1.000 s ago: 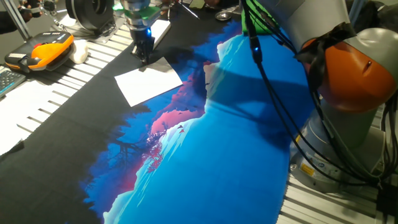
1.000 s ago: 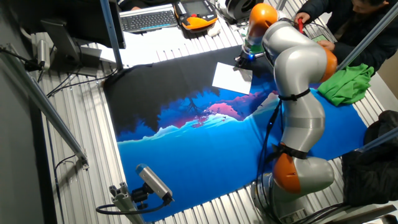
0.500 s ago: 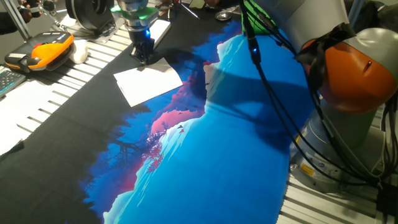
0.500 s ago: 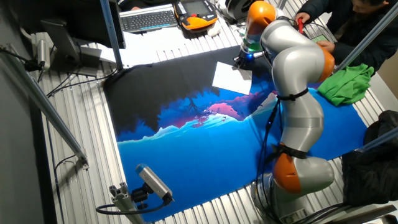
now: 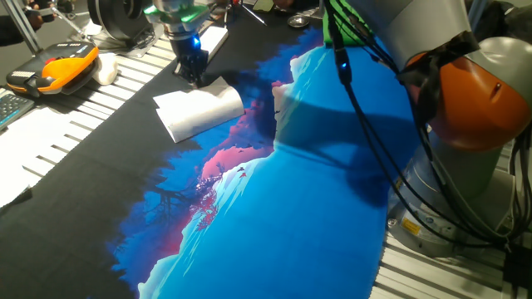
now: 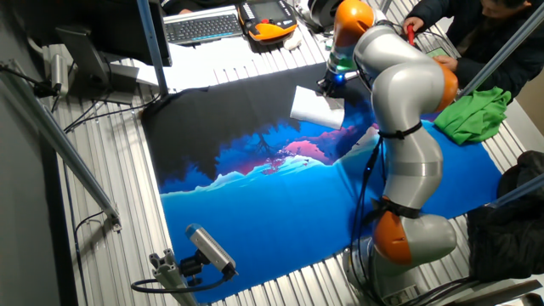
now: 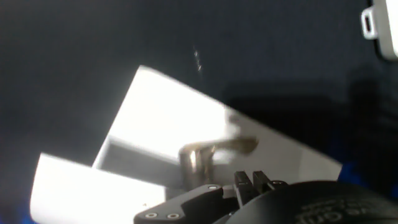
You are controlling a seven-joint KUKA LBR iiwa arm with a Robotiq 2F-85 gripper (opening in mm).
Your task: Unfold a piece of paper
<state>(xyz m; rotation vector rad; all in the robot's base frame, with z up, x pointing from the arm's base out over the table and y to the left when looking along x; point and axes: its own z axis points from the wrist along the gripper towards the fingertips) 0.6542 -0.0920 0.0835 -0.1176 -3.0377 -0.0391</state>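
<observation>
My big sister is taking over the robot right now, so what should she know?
Gripper: at the far edge of the piece of paper, apparently pinching the top flap; the hand view is too blurred to be sure.
Paper: across the border of the mat's black and blue parts, top layer raised at the gripper's edge, a gap showing between the layers.
Done: flap caught and starting to lift.
Left: swing the flap over, lay the sheet flat, let go.

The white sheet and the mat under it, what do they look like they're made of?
Sheet: probably thin matte paper; its top layer bends up at the gripper. Mat: looks like soft printed fabric or rubber, with slight ripples and a faint sheen.
</observation>
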